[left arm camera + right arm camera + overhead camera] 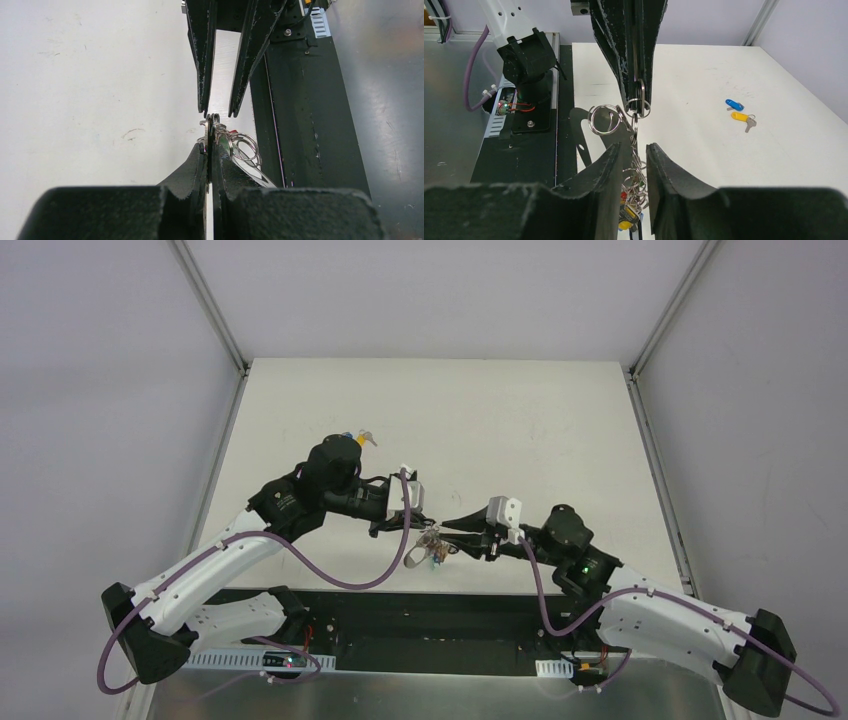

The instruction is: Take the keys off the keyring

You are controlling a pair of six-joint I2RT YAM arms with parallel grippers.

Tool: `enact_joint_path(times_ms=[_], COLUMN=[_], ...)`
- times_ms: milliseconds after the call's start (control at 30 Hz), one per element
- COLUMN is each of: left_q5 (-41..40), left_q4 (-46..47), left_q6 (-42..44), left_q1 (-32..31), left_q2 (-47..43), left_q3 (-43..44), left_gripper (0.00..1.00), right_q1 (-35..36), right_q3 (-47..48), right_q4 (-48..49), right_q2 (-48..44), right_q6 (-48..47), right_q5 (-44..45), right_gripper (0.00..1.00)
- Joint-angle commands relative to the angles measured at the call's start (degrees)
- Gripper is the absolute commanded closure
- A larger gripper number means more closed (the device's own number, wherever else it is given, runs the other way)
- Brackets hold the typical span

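Grey walls [90,360] close in a white tabletop [520,420], with a black base plate [440,620] along its near edge. Above the near middle of the tabletop the two arms meet tip to tip. The keyring [432,546] hangs between them, off the surface. The left fingers [192,165] are pressed together on the top of the keyring, pinching one of its thin silver rings edge-on. The right fingers [604,167] stand apart, one on each side of the chain of rings that drops below that pinch. Whether either one touches the metal I cannot tell. A larger coiled ring sticks out to the side of the chain. At the bottom of the bunch hang keys [626,221] with coloured heads, a yellow one plainest. Well away, farther back on the tabletop, a blue key [734,105] and a yellow key [739,116] lie flat just beside each other, free of the ring.
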Motion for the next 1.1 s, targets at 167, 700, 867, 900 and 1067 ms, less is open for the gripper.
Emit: enact_joint_path(times_ms=[167,700,867,900,1067], left_q5=[2.94,2.92,2.78,2.72,2.79], left_q4=[3.31,3.32,3.32,3.34,3.32], left_q6=[0.04,0.09,0.08,0.06,0.08], left_q1=[0.61,0.64,0.65,0.62,0.67], left_q2=[-1.10,-1.20,-1.39,-1.44,-1.49], left_q3=[1.38,1.24,1.25,1.24,1.24], left_gripper=[1.00,1.00,1.00,1.00,1.00], right_q1=[0.22,0.24,0.22,0.20,0.22], right_q3=[4.88,6.65,5.76,5.41,2.95], right_q4=[-0.19,-0.18,-0.19,-0.14,0.00], right_q2=[0.76,2.58,1.99,1.68,1.52], right_q6=[-1.22,-1.41,-1.39,-1.37,-1.17], right_q5=[-1.91,-3.66,-3.06,-2.82,-1.59], right_gripper=[0.71,0.92,1.00,1.00,1.00])
